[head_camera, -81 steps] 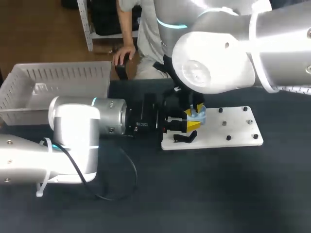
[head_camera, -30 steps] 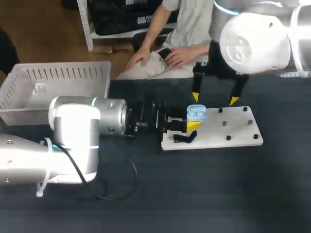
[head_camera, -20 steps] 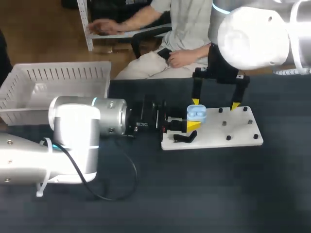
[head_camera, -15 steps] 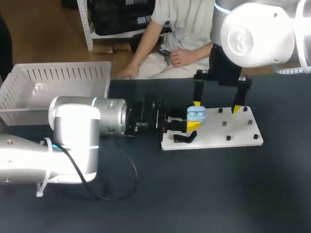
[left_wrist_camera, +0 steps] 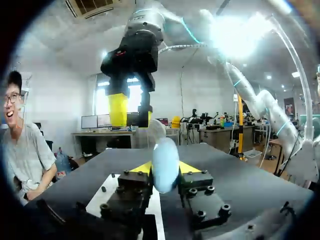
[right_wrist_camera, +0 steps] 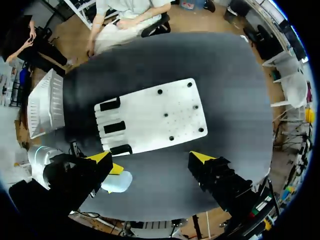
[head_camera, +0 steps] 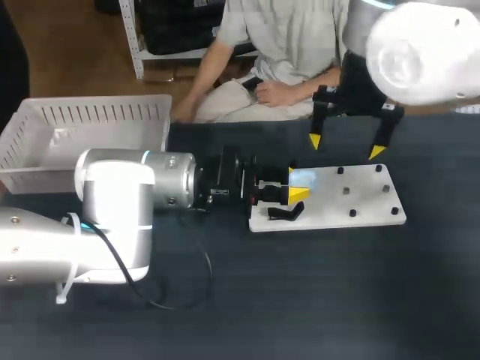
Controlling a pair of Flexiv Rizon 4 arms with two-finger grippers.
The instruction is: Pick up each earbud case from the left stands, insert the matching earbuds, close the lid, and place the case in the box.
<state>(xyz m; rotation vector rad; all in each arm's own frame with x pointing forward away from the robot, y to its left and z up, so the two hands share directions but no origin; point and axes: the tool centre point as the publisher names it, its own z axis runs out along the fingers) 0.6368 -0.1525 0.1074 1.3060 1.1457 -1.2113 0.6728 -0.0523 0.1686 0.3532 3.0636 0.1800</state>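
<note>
A light blue earbud case [head_camera: 306,177] is held over the left end of the white stand board [head_camera: 352,201], my left gripper [head_camera: 295,186] shut on it from the side. In the left wrist view the case [left_wrist_camera: 165,162] stands upright between the two yellow tips of that gripper [left_wrist_camera: 165,169]. My right gripper [head_camera: 345,146] hangs open above the board's far edge, apart from the case, and shows ahead and above in the left wrist view [left_wrist_camera: 127,107]. Seen from the right wrist, my right gripper [right_wrist_camera: 150,158] is wide open high above the board [right_wrist_camera: 160,117], the case [right_wrist_camera: 117,181] beside one finger.
A white slatted basket [head_camera: 82,131] stands at the table's far left, also seen as the basket [right_wrist_camera: 44,102]. Black stands [right_wrist_camera: 115,126] sit along the board's left end, one black stand [head_camera: 285,214] just below the case. Small pegs dot the board's right half.
My right gripper has drawn back from over the case, up and to the right, opening wide. The left arm and the case have not moved.
</note>
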